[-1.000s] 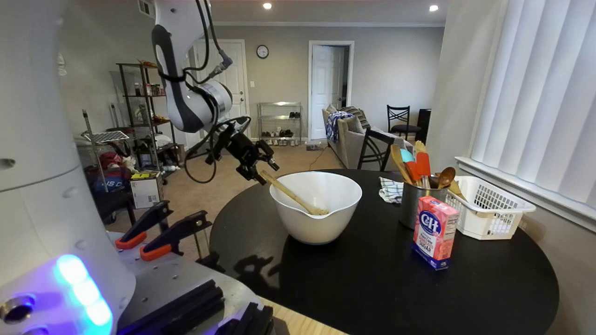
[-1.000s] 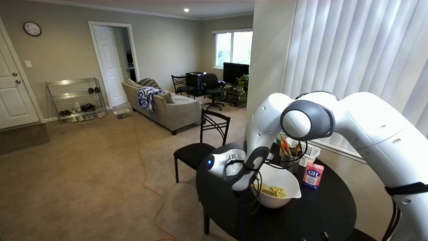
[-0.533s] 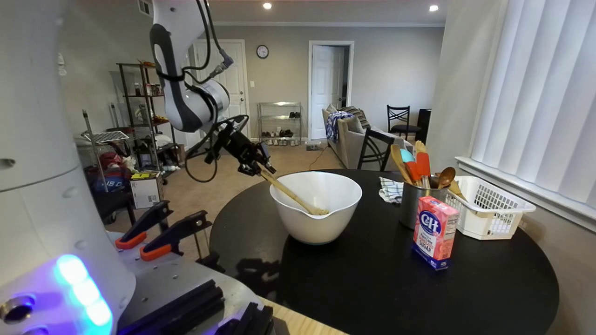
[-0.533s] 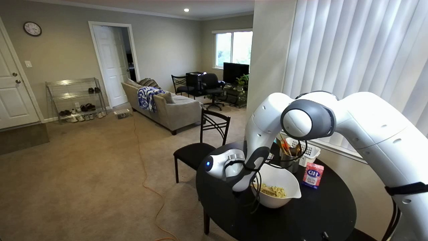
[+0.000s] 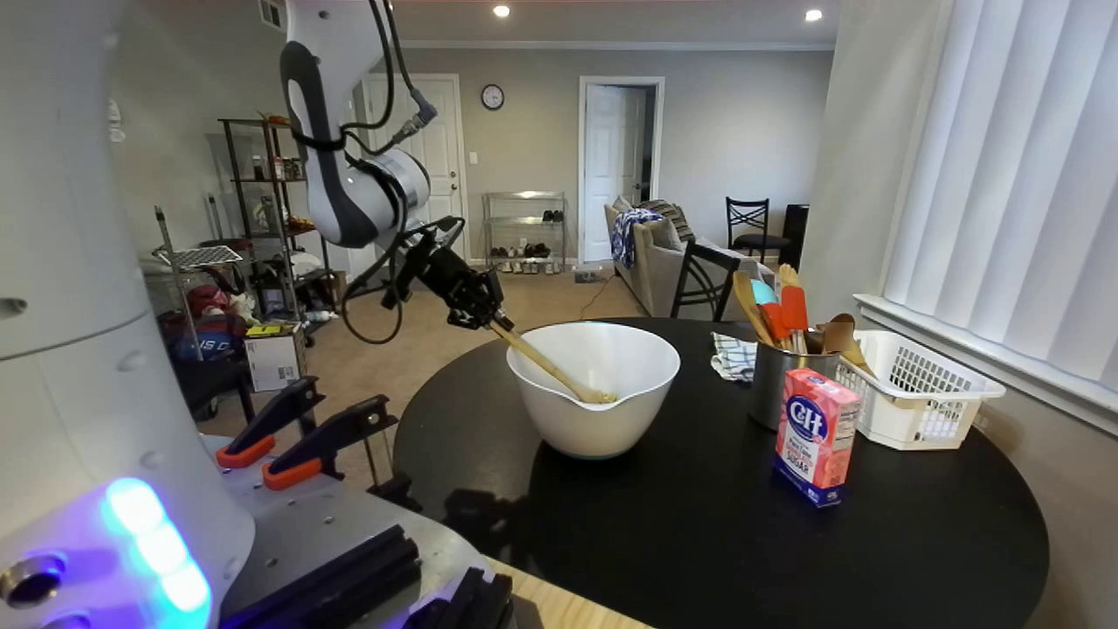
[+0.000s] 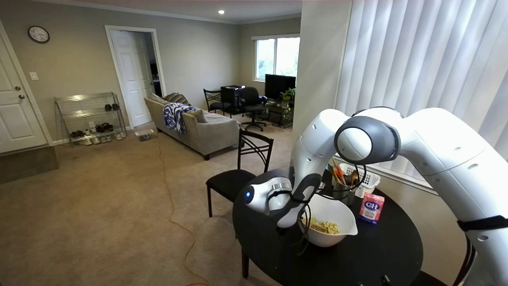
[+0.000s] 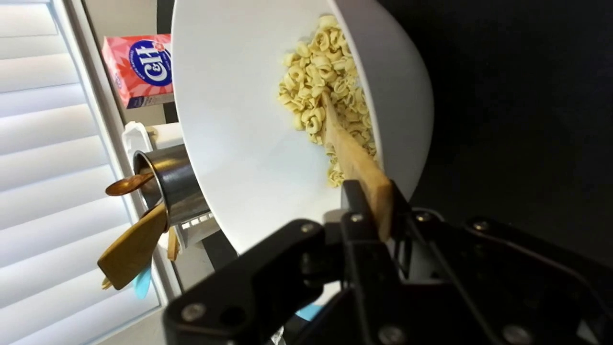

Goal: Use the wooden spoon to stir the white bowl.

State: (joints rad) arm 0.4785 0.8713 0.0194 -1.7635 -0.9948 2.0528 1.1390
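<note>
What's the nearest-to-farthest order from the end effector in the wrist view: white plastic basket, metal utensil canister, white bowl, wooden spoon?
1. Wooden spoon: clamped in the end effector.
2. White bowl: just ahead, spoon's lower end inside.
3. Metal utensil canister: beyond the bowl, picture left.
4. White plastic basket: farthest, partly hidden behind the canister.

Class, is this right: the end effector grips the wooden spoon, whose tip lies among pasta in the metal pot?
Only the place is wrong: in the wrist view, the wooden spoon, gripped by the end effector, has its tip among pasta in the white bowl.
</note>
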